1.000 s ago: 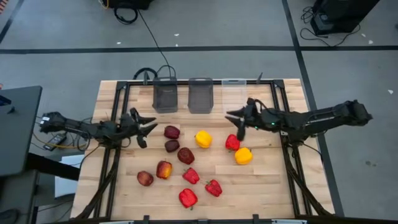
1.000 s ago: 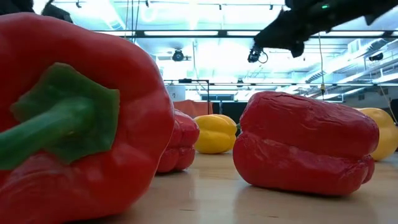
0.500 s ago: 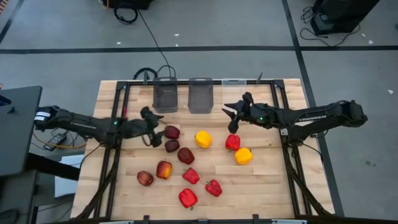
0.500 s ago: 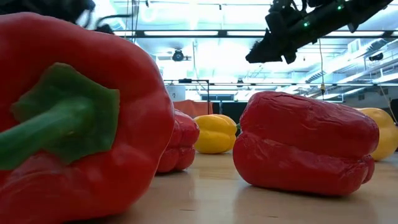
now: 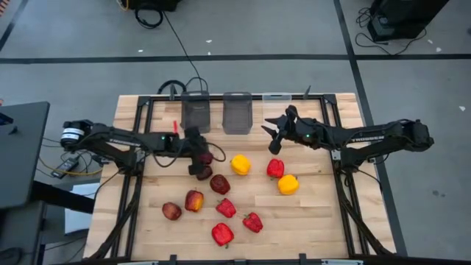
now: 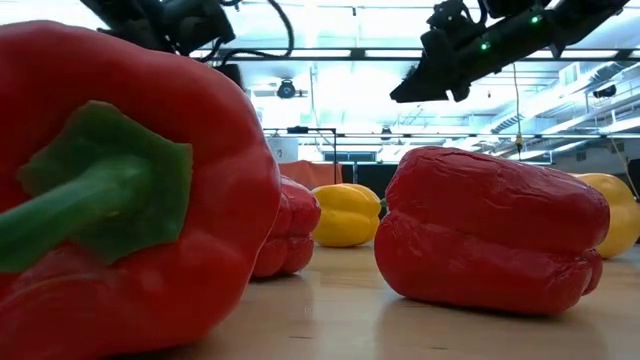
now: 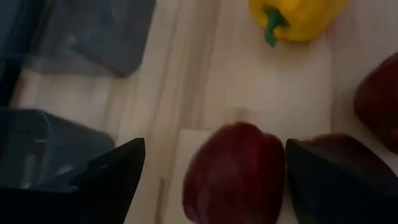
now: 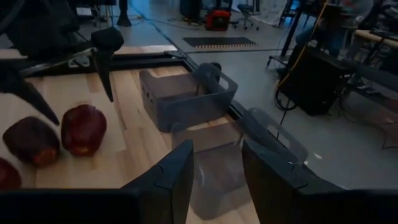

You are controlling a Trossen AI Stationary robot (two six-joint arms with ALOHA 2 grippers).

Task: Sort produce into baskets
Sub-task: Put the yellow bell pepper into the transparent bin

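My left gripper (image 5: 197, 156) hangs open over two dark red apples left of the table's middle. Its fingers stand on either side of the farther apple (image 7: 236, 177) without touching it; the second apple (image 5: 203, 172) lies just nearer. My right gripper (image 5: 271, 140) is open with nothing between its fingers. It floats above the table in front of the nearly clear basket (image 5: 277, 101). The two dark-grey baskets (image 5: 195, 114) (image 5: 237, 112) stand beside it on the far side. Yellow peppers (image 5: 240, 164) (image 5: 288, 184), red peppers and more apples lie loose on the wood.
A red pepper (image 5: 274, 168) lies below my right arm. Red peppers (image 5: 222, 234) (image 5: 252, 221) and apples (image 5: 193, 200) (image 5: 171, 211) lie toward the near edge. A black frame (image 5: 143, 110) runs round the table. Bare wood shows at the near right corner.
My left gripper has travelled toward the table's right edge, from the left rail to above the dark red apples. My right gripper has drifted a little toward the far edge and the baskets. No produce has moved.
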